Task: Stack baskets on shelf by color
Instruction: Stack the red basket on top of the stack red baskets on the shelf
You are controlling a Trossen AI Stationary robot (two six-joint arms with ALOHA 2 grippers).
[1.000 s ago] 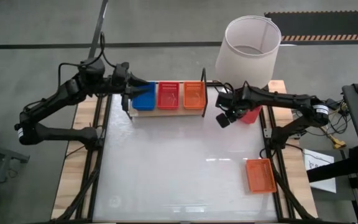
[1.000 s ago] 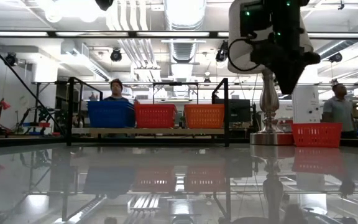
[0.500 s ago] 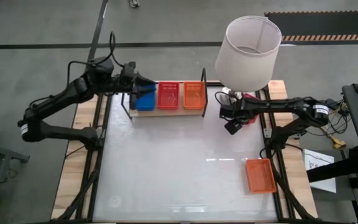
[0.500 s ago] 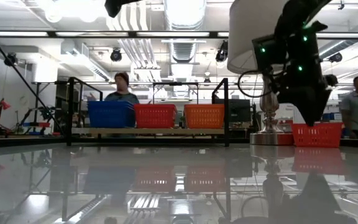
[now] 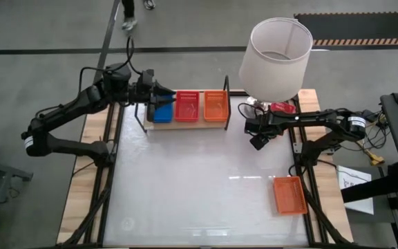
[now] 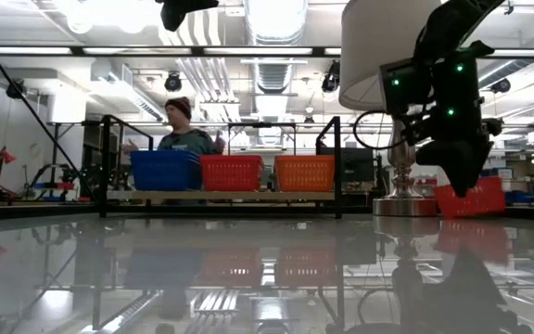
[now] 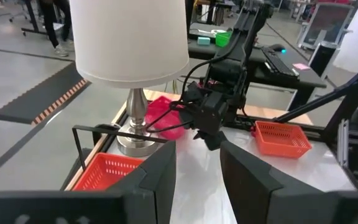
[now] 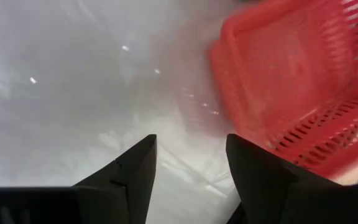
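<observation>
Baskets sitting three abreast on shelf [image 5: 185, 124]: blue basket [image 5: 160, 111], red basket [image 5: 186, 106], orange basket [image 5: 215, 105]. Second red basket [image 6: 472, 197] tilting beside lamp [image 5: 276, 55] base, possibly lifted off tabletop [image 5: 199, 187]. Right tool [image 5: 256, 136] hovering just beside it, fingers parted, gripping nothing. Left tool [image 5: 159, 93] hanging over blue basket, fingers spread. Spare orange basket [image 5: 289, 195] lying near tabletop's right edge.
</observation>
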